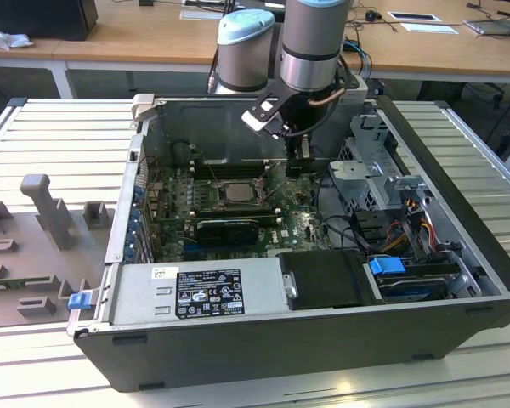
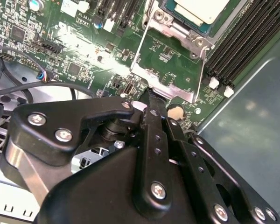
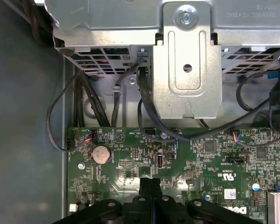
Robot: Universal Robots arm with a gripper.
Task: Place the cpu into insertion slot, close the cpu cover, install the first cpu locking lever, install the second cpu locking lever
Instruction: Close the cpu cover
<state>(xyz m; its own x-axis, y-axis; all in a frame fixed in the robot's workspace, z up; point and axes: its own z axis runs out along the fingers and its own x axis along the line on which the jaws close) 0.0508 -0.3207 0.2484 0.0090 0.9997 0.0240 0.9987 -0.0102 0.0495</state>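
Observation:
In the second wrist view the pale silvery cpu [image 2: 203, 8] lies inside the dark-framed insertion slot [image 2: 211, 26]. The grey metal cpu cover [image 2: 177, 30] is swung open and lies over the green board, which shows through its cut-out. A thin wire locking lever [image 2: 201, 70] runs along one side of the cover. My gripper [image 2: 149, 97] is shut with nothing in it, its tips just above the cover's free edge. In the exterior view the gripper [image 1: 299, 170] hangs inside the open case, to the right of the slot [image 1: 235, 192]. The first wrist view shows the shut fingertips [image 3: 150, 183] over the board.
Black memory slots [image 2: 252, 37] flank the socket. A metal drive cage [image 1: 382, 178] and black cables [image 3: 107, 107] crowd the exterior view's right. A black card [image 1: 225, 228] and the power supply [image 1: 195, 293] lie nearer the camera. A coin battery [image 3: 101, 153] sits on the board.

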